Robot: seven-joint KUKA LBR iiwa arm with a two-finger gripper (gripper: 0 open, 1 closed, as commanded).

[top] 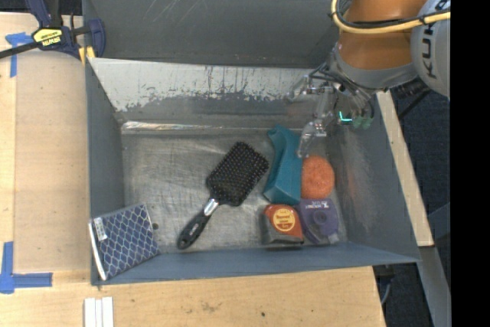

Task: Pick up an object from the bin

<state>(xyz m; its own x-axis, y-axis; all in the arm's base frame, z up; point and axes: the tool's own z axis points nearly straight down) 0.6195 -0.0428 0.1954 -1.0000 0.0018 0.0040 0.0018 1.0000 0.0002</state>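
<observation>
Tool: the tool (314, 132) is seen at the right of the bin (207, 27), near the back wall. Whether it is wide or narrow cannot be told.
Nearest things: a teal block (285, 165) and an orange round ball (318, 176) lie touching, just in front of the tool.
Neighbours: an orange tape measure (282, 220) and a purple item (320, 218) are packed close in front. A black hairbrush (230, 184) lies to the left.
Step advice: a single thing should be centred under the tool, so that its neighbour is not caught as well.

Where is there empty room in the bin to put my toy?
Bare floor lies left of the black hairbrush, above the blue patterned pouch. The right side is crowded: teal block, orange ball, tape measure and purple thing, with the gripper close by.
</observation>
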